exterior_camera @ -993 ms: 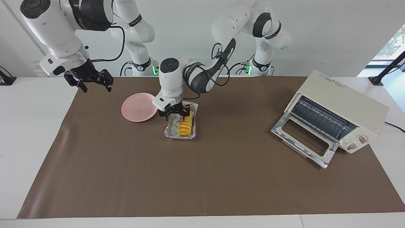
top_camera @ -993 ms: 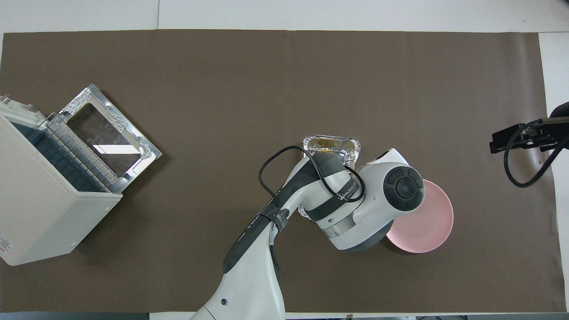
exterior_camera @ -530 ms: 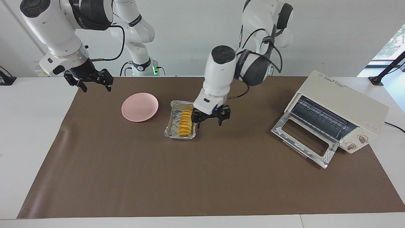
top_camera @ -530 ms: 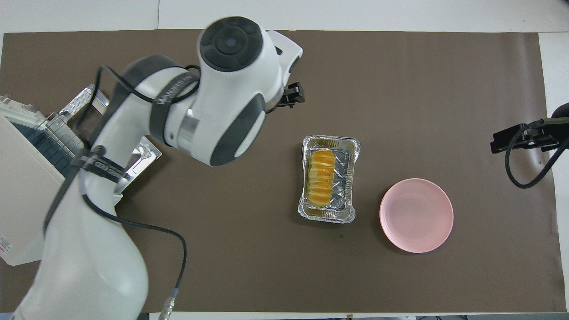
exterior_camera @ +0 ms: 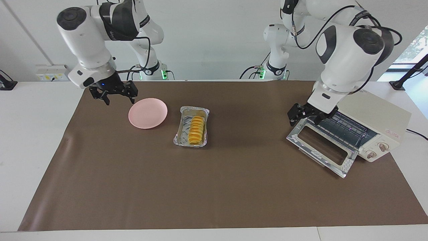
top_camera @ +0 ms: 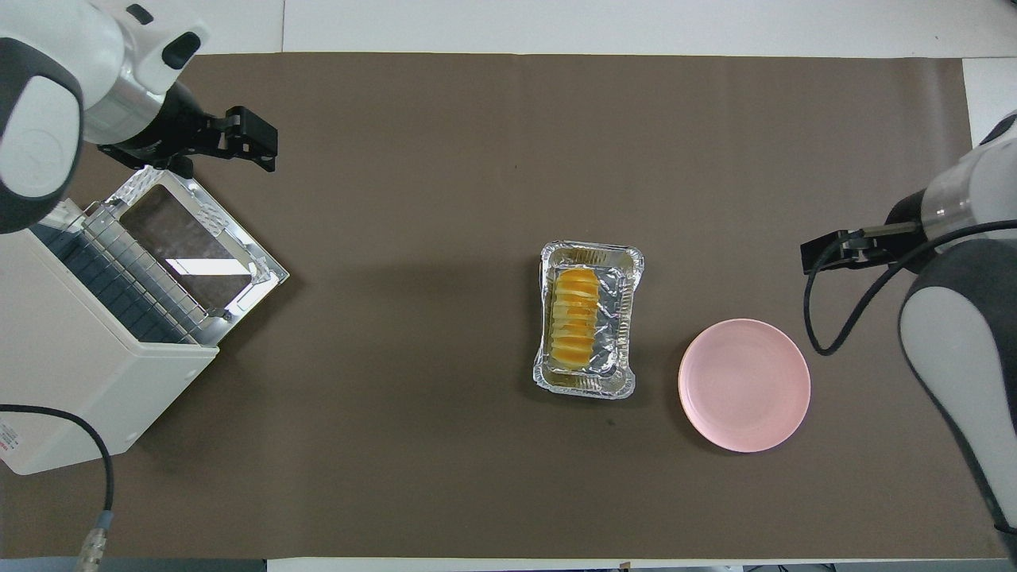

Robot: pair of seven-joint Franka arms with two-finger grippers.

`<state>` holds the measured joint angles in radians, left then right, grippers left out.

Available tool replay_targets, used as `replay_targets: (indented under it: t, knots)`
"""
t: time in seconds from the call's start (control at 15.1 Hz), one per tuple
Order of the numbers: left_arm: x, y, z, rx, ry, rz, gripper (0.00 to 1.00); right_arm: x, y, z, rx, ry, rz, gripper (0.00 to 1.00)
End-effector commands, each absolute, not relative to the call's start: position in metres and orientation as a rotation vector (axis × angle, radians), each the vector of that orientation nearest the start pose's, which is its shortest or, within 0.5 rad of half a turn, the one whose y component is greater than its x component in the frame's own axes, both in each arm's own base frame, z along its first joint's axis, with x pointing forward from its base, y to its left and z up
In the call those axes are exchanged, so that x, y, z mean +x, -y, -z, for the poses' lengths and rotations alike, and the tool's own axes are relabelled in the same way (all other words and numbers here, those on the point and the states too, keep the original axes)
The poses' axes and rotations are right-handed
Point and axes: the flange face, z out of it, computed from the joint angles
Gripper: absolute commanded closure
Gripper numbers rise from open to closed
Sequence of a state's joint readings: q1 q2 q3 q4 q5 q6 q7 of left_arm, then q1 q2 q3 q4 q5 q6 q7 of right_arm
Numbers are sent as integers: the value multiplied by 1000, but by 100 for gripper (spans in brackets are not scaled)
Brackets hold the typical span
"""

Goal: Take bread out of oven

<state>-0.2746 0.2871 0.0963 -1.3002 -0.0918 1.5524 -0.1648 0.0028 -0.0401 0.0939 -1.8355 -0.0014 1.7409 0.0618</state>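
Note:
The bread (exterior_camera: 196,130) is a golden sliced loaf lying in a silver foil tray (exterior_camera: 181,131) at the middle of the brown mat; it also shows in the overhead view (top_camera: 574,322). The cream oven (exterior_camera: 371,110) stands at the left arm's end of the table, its glass door (exterior_camera: 319,145) dropped open and its wire rack bare. My left gripper (exterior_camera: 306,118) is open and empty, up over the nearer corner of the open door. My right gripper (exterior_camera: 113,95) is open and empty, over the mat beside the pink plate (exterior_camera: 147,113).
The pink plate (top_camera: 744,385) lies beside the foil tray (top_camera: 628,318), toward the right arm's end. The oven (top_camera: 79,365) and its open door (top_camera: 199,246) take up the corner at the left arm's end. A cable runs from the oven.
My left gripper has left the foil tray and swung empty to the oven door. The bread stays in the tray. My right gripper has moved a little toward the pink plate.

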Motion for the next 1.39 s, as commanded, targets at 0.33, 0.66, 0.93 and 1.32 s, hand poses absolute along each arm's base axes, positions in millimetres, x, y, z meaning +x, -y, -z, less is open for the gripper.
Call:
replay_targets:
  t: [0.33, 0.66, 0.93, 1.32]
  knots:
    - [567, 64, -615, -3186, 57, -154, 0, 486, -165, -410, -3081, -155, -148, 1]
    - [537, 50, -620, -3162, -206, -150, 0, 491, -182, -364, -3064, -177, -54, 1]
    - [542, 38, -615, -3169, -170, -152, 0, 476, -194, -320, -3062, -176, -23, 2]
    - [560, 48, -601, -3179, -164, -195, 0, 471, -208, -304, -3056, -217, -13, 43]
